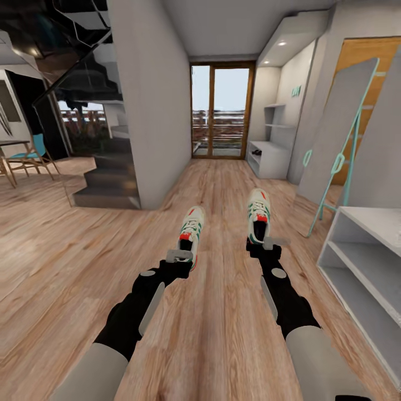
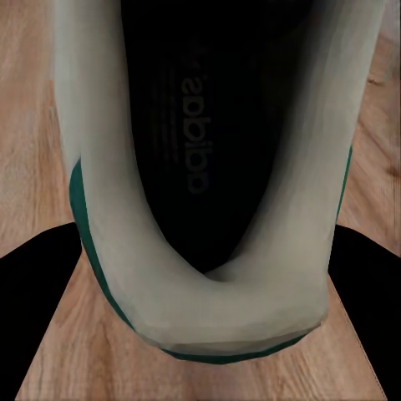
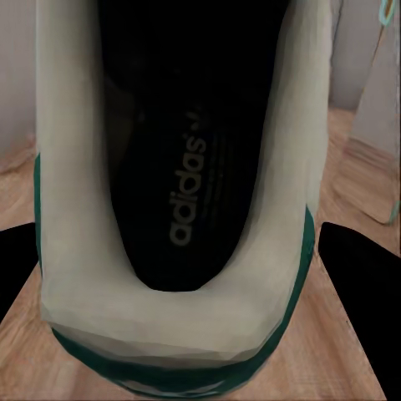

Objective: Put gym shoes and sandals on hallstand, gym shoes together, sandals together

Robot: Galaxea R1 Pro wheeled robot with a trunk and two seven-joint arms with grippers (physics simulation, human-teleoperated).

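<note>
Head view: two gym shoes, left pincer [image 1: 180, 255] gripping one [image 1: 190, 230], right pincer [image 1: 267, 243] gripping the other [image 1: 258, 214].

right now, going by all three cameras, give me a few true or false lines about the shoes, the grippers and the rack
1. Each gripper holds a gym shoe by its heel. True: the left gripper has the left gym shoe, the right gripper the right gym shoe.
2. Both shoes point their toes at the robot. False: the toes point away, down the corridor.
3. The hallstand stands at the robot's right. True.
4. A gym shoe already sits on a hallstand shelf. False: both are at the grippers, over the corridor floor.
5. The insoles are bright red. False: they are black with lettering.
</note>
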